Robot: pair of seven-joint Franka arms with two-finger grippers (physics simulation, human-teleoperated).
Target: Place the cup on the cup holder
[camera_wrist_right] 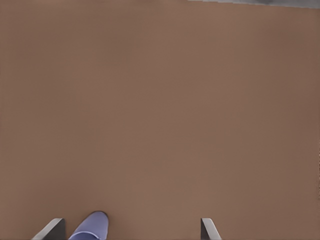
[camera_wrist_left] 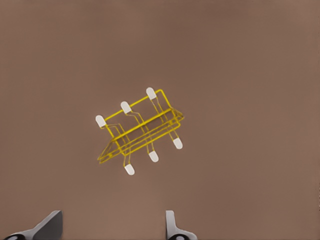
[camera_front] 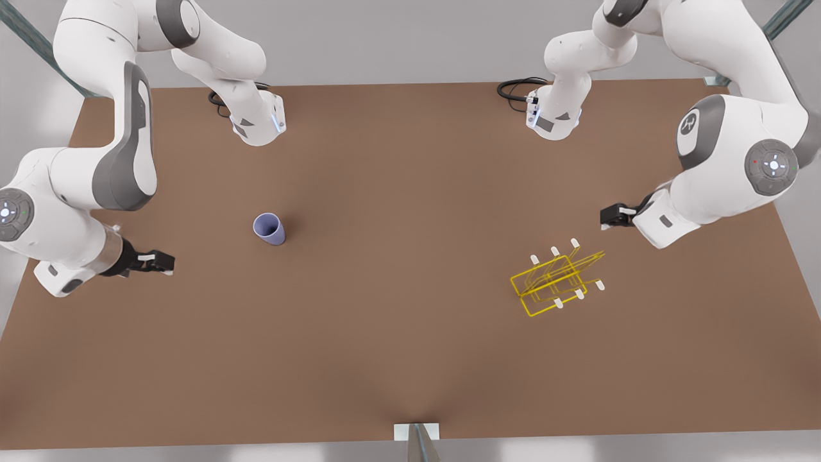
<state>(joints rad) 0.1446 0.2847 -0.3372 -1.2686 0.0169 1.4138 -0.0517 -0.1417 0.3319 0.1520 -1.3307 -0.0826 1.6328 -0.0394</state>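
Observation:
The lavender-blue cup (camera_front: 269, 228) stands upright on the brown table toward the front view's left, its mouth facing up. My right gripper (camera_front: 163, 262) hovers to the left of it, apart from it, open and holding nothing. In the right wrist view the cup (camera_wrist_right: 92, 226) peeks in beside one of the fingers (camera_wrist_right: 52, 230). The yellow wire cup holder (camera_front: 557, 281) with white-capped prongs lies at the front view's right. My left gripper (camera_front: 612, 216) hangs just beyond it, open and empty. The left wrist view looks down on the cup holder (camera_wrist_left: 140, 131) ahead of my spread fingers (camera_wrist_left: 172, 227).
The brown table (camera_front: 410, 333) runs wide between cup and holder. Both arm bases with black cables (camera_front: 516, 90) sit at the far edge. A small mount (camera_front: 417, 433) sits at the near edge.

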